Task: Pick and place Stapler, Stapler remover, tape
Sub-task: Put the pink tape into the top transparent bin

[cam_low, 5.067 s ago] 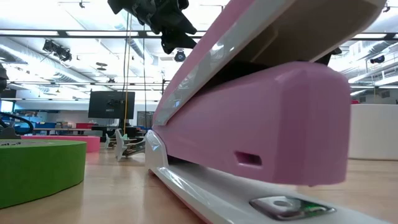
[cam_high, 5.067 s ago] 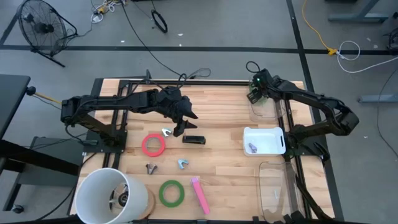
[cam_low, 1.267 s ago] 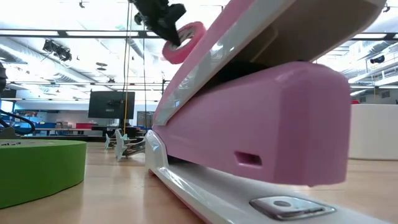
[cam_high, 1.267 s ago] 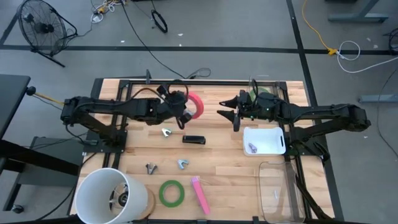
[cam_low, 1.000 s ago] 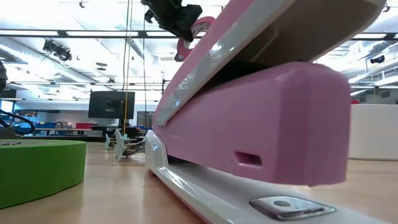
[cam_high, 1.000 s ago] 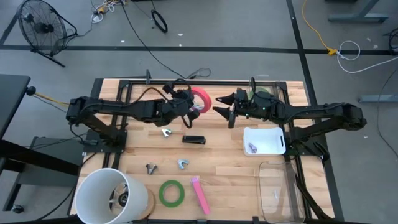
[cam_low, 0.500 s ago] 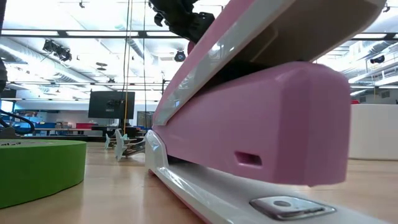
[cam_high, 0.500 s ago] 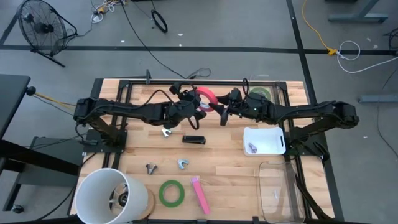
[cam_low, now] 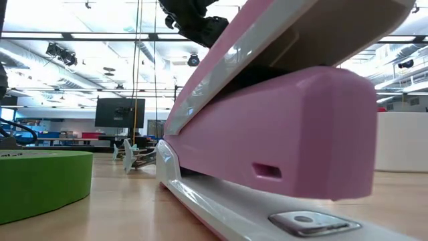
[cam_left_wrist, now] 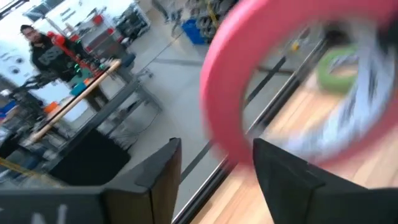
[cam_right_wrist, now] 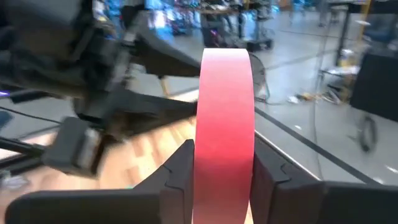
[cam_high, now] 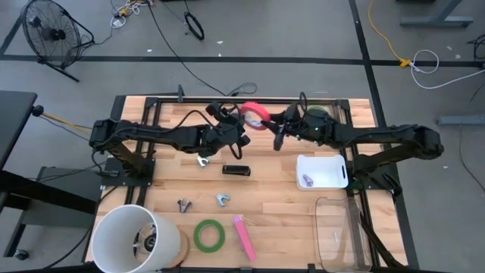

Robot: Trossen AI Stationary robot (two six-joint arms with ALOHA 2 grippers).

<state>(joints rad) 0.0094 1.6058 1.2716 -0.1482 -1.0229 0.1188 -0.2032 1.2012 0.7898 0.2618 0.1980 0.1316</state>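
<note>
The red-pink tape roll [cam_high: 255, 114] is in the air above the table's far middle, between my two grippers. My right gripper [cam_high: 271, 127] is shut on it; in the right wrist view the roll [cam_right_wrist: 224, 118] shows edge-on between the fingers. My left gripper [cam_high: 241, 129] is open just to the roll's left, and the roll's rim [cam_left_wrist: 227, 124] stands blurred between its spread fingers. One green tape roll [cam_high: 208, 234] lies flat near the front edge, and another [cam_high: 317, 114] lies at the far right. The pink stapler [cam_high: 242, 236] lies beside the near green roll. My right gripper pinches the red-pink roll across its two flat faces [cam_right_wrist: 205, 155], one finger [cam_right_wrist: 180, 177] on each side. The fingers come about level from the table's right. The roll stands on edge, lifted clear of the table.
A black stapler [cam_high: 236, 171] and small metal staple removers [cam_high: 202, 161] [cam_high: 185, 204] [cam_high: 223, 200] lie mid-table. A white tray [cam_high: 333, 163] stands at the right, a clear bin [cam_high: 337, 227] at the near right, and a white cylinder [cam_high: 136, 239] at the near left.
My left gripper has carried the red-pink roll toward the table's right. My right gripper has come toward the left to meet it and has taken hold of the roll. The roll now sits a little farther right and toward the far edge.
</note>
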